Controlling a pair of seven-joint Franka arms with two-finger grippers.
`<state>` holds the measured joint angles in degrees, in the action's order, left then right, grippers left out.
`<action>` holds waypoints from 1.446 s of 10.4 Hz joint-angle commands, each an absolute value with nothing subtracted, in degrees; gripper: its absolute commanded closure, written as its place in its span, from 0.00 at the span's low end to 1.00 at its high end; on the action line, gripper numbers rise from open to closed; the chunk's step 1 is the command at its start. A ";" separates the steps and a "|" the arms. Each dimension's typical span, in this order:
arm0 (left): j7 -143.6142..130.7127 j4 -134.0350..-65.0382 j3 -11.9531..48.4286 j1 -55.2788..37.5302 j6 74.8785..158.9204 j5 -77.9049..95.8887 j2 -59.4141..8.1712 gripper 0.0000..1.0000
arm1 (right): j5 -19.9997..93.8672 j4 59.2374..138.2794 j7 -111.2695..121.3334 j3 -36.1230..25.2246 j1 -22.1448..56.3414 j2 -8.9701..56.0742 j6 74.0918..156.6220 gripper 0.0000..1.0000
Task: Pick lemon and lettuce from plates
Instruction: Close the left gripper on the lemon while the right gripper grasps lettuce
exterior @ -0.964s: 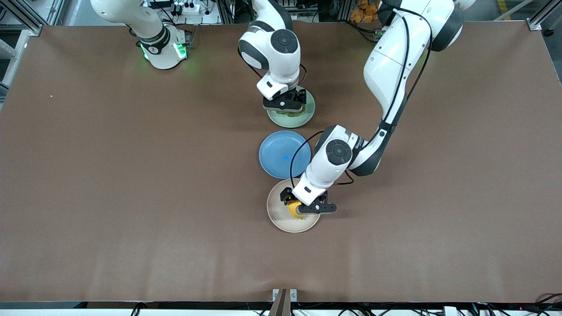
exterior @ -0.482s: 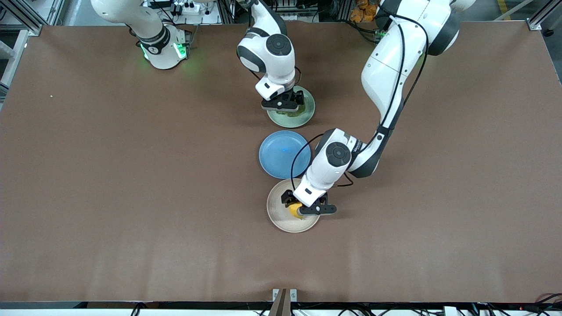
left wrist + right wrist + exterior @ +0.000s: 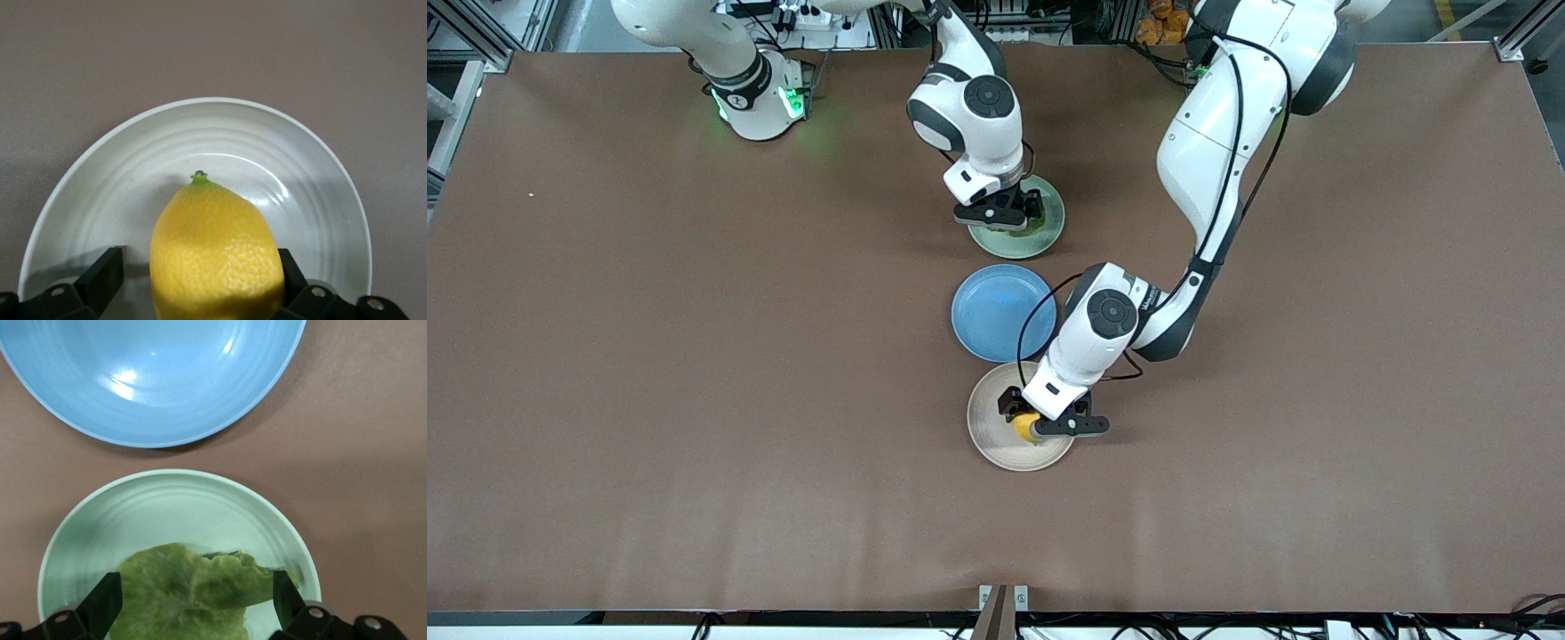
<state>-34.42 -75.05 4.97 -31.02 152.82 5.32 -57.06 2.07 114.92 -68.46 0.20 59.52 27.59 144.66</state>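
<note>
Lemon (image 3: 1024, 428) sits on the cream plate (image 3: 996, 444), the plate nearest the front camera, with my left gripper (image 3: 1040, 421) lowered around it. In my left wrist view the lemon (image 3: 215, 257) fills the gap between my two fingers (image 3: 100, 277): one finger is pressed against its side, while the other stands just clear with a dark gap showing, so I am still fully open and have not yet clamped it. Compared with a second ago, this gripper has dropped a little lower over the plate and its fingers have stayed wide open. The lower end of the lemon is cut off by the frame edge.

Next farther from the camera lies the blue plate (image 3: 996, 311), bare, touching or almost touching the cream plate's rim.

Farthest lies the mint-green plate (image 3: 1049, 233) with the lettuce (image 3: 190, 593) on it. My right gripper (image 3: 1000, 212) has sunk closer to this plate than it was a second ago. Its fingers (image 3: 103, 603) stand wide apart on either side of the leaf, gripping nothing. In the front view my own wrist hides nearly all of the lettuce, and in the wrist view the leaf's stem end is cut off.
</note>
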 commanded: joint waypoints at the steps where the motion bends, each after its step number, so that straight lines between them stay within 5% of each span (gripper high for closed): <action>1: -34.89 -73.56 3.87 -31.99 153.81 5.89 -58.62 0.00 | 1.49 115.14 -71.27 -0.26 60.91 28.74 145.99 0.00; 3: -34.80 -73.65 3.87 -32.17 153.81 5.71 -58.62 0.07 | 1.49 115.14 -71.54 -0.35 61.26 29.35 145.99 0.00; 8: -34.72 -73.65 3.87 -31.82 153.72 5.71 -58.10 0.48 | 1.41 114.96 -72.42 -0.35 61.96 30.85 148.44 0.00; 10: -34.72 -73.65 3.87 -31.64 153.02 5.54 -57.48 0.56 | 1.41 114.96 -72.51 -0.35 62.14 30.94 148.45 0.00; 15: -34.28 -73.48 3.08 -30.16 138.81 5.89 -51.70 0.57 | 1.41 114.96 -72.95 -0.35 62.58 31.90 148.45 0.00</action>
